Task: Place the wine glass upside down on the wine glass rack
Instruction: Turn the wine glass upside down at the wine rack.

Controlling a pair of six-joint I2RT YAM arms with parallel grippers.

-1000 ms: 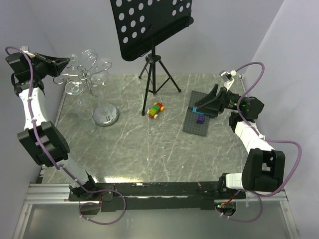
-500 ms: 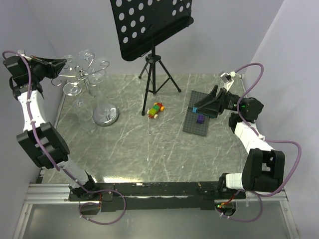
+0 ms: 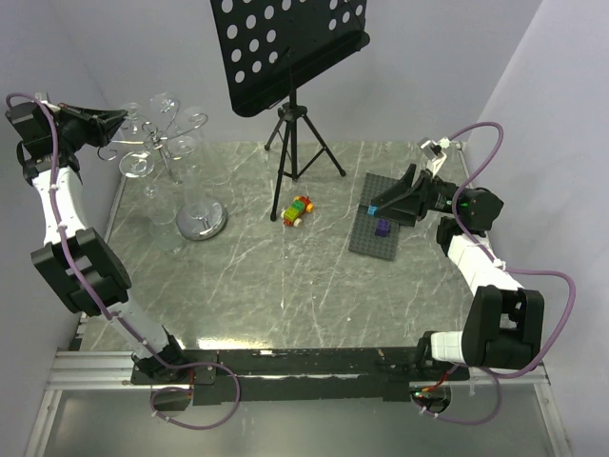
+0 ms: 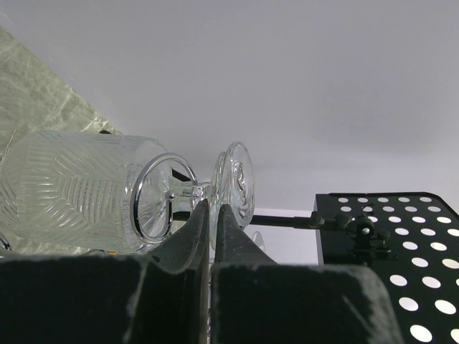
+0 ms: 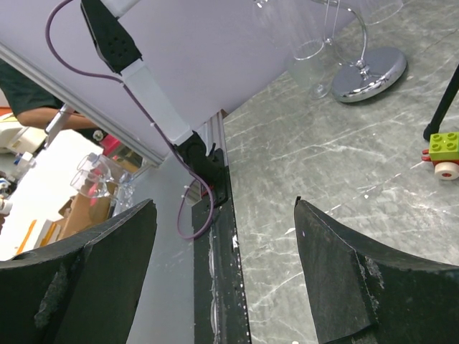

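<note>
The wine glass rack (image 3: 169,145) is a chrome wire stand at the back left, with a round mirror base (image 3: 202,221). My left gripper (image 3: 120,117) reaches in from the left at hook height and is shut on the stem of a wine glass (image 3: 138,162), whose bowl hangs downward. In the left wrist view the left gripper (image 4: 211,204) pinches the stem between the ribbed bowl (image 4: 72,190) and the foot (image 4: 237,183). A curled rack hook (image 4: 147,208) sits by the bowl. My right gripper (image 3: 383,204) hovers open over the right side, and in the right wrist view the right gripper (image 5: 226,208) holds nothing.
Other glasses (image 3: 183,149) hang on the rack. A black music stand (image 3: 290,57) on a tripod (image 3: 301,143) stands at the back centre. A toy brick car (image 3: 299,210) lies mid-table. A grey baseplate (image 3: 366,243) with a purple brick (image 3: 382,228) lies under the right gripper.
The left arm has drawn slightly back to the left, and the held glass shifted with it. The right arm has stayed put.
</note>
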